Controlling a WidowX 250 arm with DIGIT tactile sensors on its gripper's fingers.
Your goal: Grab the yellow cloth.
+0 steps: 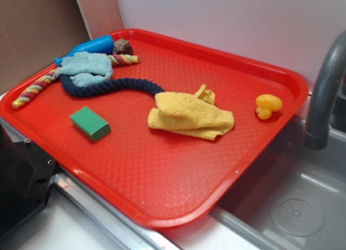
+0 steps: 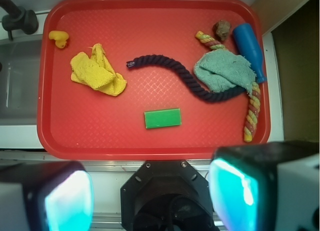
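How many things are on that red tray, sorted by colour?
Yellow: 2, the yellow cloth and rubber duck
Blue: 3, the light blue cloth, blue bottle and dark blue rope
Green: 1, the green block
Brown: 1, the brown lump
Multicoloured: 1, the striped rope
Total: 8

Tray (image 1: 259,136): red, textured floor, raised rim
Green block (image 1: 90,123): flat on the tray, apart from the rest
Rubber duck (image 1: 267,105): small, yellow, near one corner
Navy rope (image 1: 108,86): curved, one end under the light blue cloth (image 1: 85,67)
Striped rope (image 1: 33,90): multicoloured, beside the blue cloth
Blue bottle (image 1: 89,47): lying on its side
Brown lump (image 1: 122,46): next to the bottle
Faucet (image 1: 324,93): grey, over the sink (image 1: 292,206)
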